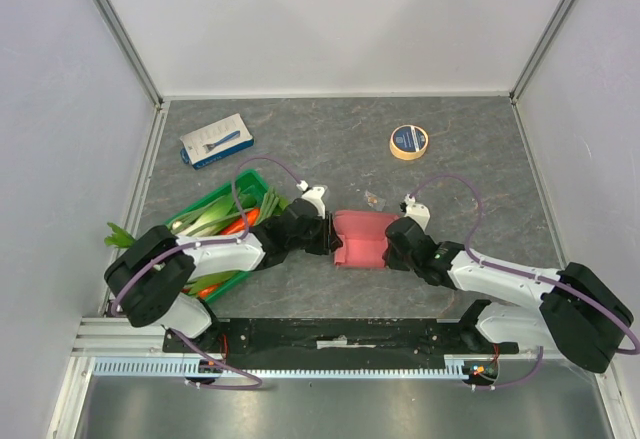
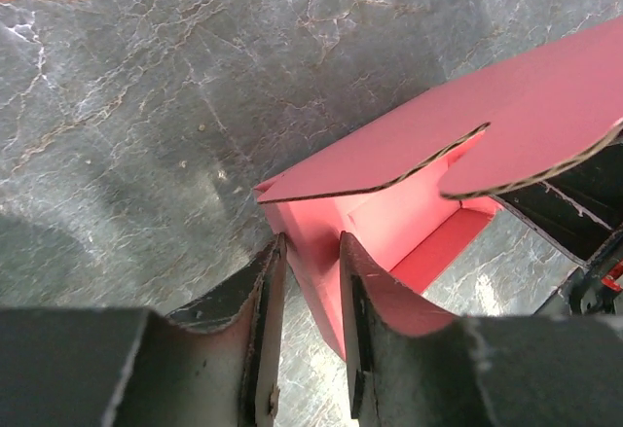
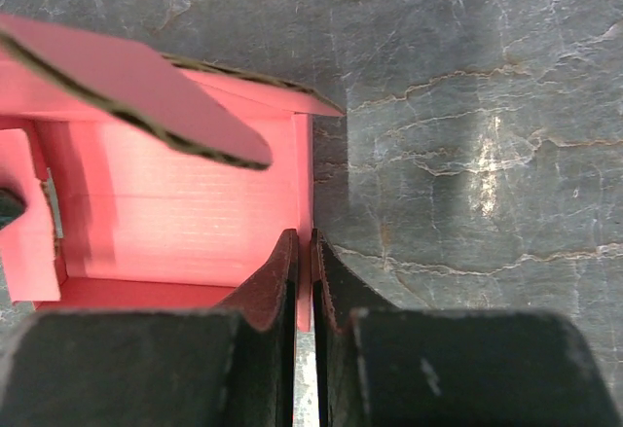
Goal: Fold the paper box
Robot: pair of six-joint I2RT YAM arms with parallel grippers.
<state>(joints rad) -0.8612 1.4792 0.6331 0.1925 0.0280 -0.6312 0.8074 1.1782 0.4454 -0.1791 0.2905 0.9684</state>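
Paper box point(image 1: 362, 239) of thin salmon-pink card sits on grey marbled counter point(image 1: 450, 189), right hand point(image 3: 304, 281) pinched shut on one end wall to anchor it, left hand point(image 2: 310, 310) parted astride the opposite wall, seemingly bracing it for folding.

The right hand point(image 3: 304, 252) pinches the right end wall of the pink paper box point(image 3: 185, 213) between its two dark fingers point(image 3: 273, 291); the box's open inside faces the camera; a flap point(image 3: 127, 87) overhangs it; grey marbled bench point(image 3: 467, 155) lies alongside.
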